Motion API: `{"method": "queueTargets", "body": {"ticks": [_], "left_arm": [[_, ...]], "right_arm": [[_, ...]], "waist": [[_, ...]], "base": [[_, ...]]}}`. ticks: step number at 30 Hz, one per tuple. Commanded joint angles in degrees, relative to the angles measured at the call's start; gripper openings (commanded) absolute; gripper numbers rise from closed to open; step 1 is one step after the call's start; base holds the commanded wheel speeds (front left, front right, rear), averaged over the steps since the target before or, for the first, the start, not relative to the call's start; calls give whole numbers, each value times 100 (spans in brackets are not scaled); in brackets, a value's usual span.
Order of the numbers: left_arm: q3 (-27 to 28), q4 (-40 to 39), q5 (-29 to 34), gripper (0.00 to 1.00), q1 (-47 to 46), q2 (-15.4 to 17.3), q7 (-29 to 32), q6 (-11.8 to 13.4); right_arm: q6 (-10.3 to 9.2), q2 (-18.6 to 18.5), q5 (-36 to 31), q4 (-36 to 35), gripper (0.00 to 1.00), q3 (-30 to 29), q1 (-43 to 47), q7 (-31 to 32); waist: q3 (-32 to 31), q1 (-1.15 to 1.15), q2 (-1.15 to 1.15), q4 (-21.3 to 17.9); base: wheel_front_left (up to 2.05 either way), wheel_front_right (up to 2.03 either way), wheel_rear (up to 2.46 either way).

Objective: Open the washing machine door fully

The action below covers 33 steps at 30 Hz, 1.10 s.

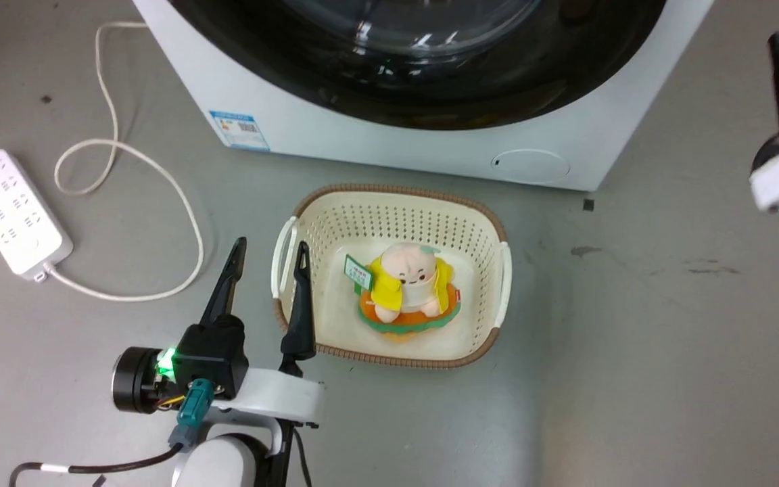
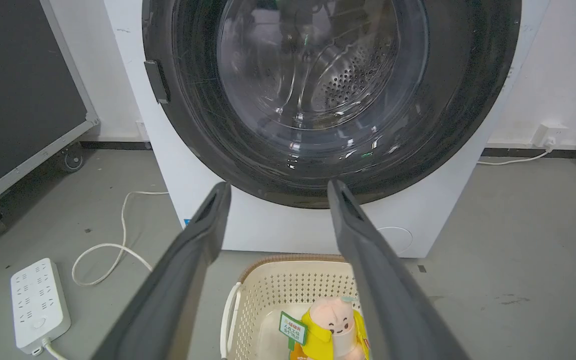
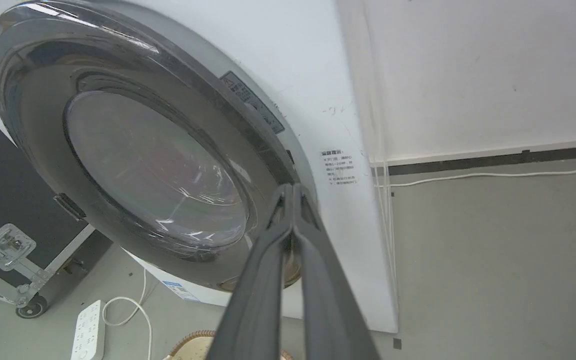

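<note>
Black washing machine door (image 2: 318,85) slightly ajar, cream basket (image 1: 396,193) before it, left tool (image 1: 271,243) wide, right tool (image 3: 292,187) pinched

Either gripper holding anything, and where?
Nothing is held. The left gripper is open and empty; the right gripper is shut on nothing, its tips near the edge of the washing machine door.

One door (image 2: 468,125), two baskets (image 1: 403,191), one plush toy (image 1: 408,281).

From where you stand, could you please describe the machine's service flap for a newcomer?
Start at the white washing machine and drop below its round black door to its lower right corner. The service flap is a flush white disc there; the blue label sits at the opposite corner.
</note>
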Motion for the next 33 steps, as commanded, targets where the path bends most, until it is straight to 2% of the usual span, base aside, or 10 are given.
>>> {"method": "queueTargets", "body": {"ticks": [1, 9, 15, 23, 30, 33], "left_arm": [[-63, -34, -26, 100, -113, 6, -77, 37], [-186, -54, -92, 100, -212, 6, -161, 129], [-332, -91, -141, 100, -328, 7, -245, 218], [-502, -128, -207, 100, -458, 7, -329, 326], [-649, -163, -265, 100, -577, 7, -413, 424], [-720, -181, -302, 100, -630, 7, -449, 470]], "right_arm": [[-1, 22, 143, 153, 0, -108, -359, 119], [-2, 73, 411, 872, 0, -499, -1284, 668], [-2, 72, 606, 1706, 0, -944, -2211, 1440], [-3, -80, 497, 2333, 0, -1261, -3008, 1977], [-3, -201, 508, 3023, 0, -1760, -3779, 2575], [-3, -264, 423, 3193, 0, -1960, -4157, 2509]], "waist": [[94, 0, 0, 60], [338, 0, 0, 202], [561, 0, 0, 340], [783, 0, 0, 485], [995, 0, 0, 640], [1101, 0, 0, 713]], "base": [[0, 0, 0], [0, 0, 0], [0, 0, 0], [0, 0, 0], [0, 0, 0], [0, 0, 0]]}}
